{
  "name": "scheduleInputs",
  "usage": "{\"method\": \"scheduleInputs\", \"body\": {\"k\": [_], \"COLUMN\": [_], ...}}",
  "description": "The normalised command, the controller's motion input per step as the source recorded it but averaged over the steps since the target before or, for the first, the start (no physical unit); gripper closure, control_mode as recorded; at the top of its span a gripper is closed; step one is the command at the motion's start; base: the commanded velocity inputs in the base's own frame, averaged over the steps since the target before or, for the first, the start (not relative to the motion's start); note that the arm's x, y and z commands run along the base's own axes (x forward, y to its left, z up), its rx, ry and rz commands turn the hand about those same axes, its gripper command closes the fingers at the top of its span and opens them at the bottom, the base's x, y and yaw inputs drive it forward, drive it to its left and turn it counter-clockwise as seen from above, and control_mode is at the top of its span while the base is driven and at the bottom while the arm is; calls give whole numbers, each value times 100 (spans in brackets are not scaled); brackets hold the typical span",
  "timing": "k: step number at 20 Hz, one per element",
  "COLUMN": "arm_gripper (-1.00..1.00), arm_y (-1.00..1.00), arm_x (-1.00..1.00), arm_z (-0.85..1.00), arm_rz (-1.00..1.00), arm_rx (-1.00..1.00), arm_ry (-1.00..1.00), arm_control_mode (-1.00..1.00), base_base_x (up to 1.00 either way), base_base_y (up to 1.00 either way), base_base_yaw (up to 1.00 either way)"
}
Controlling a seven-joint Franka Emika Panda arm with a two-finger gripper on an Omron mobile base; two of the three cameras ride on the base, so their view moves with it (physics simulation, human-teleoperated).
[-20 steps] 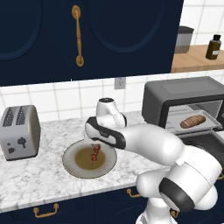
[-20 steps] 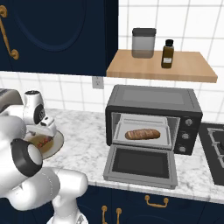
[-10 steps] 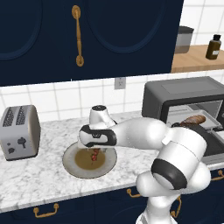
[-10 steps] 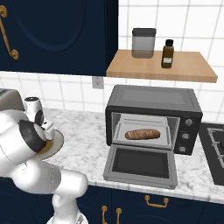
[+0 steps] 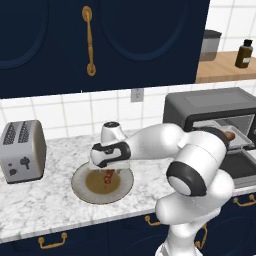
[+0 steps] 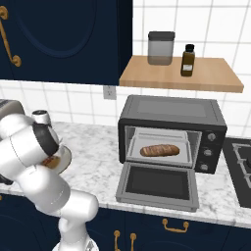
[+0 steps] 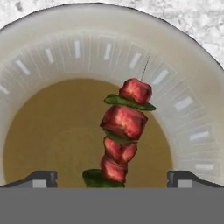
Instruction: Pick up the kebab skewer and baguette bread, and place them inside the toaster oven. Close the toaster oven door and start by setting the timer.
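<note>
Lowered since a second ago, my pincer (image 7: 112,177) hangs spread wide over the kebab skewer (image 7: 123,133) on its plate (image 7: 52,52), gripping nothing.

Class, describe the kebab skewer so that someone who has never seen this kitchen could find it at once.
On the marble counter, between the silver toaster and the toaster oven, sits a round plate. The skewer lies in its brown centre: a thin stick of red chunks and green slices.
</note>
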Motion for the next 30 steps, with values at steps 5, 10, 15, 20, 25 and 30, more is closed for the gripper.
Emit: {"method": "scheduleInputs", "body": {"k": [5,10,15,20,25,30], "arm_gripper": [-100,-100,100,100,100,100], "arm_y": [6,0,0,0,0,-30], "arm_x": [0,0,0,0,-2,-33], "arm_z": [-28,-19,-24,-2,16,62], "arm_rz": [0,0,0,0,0,-1], "arm_rx": [0,0,0,0,0,0], "arm_ry": [0,0,0,0,-3,-3], "arm_control_mode": [-100,-100,-100,-100,-100,-100], "base_base_x": [0,0,0,0,0,0], "base_base_y": [0,0,0,0,0,0], "base_base_yaw": [0,0,0,0,0,0]}}
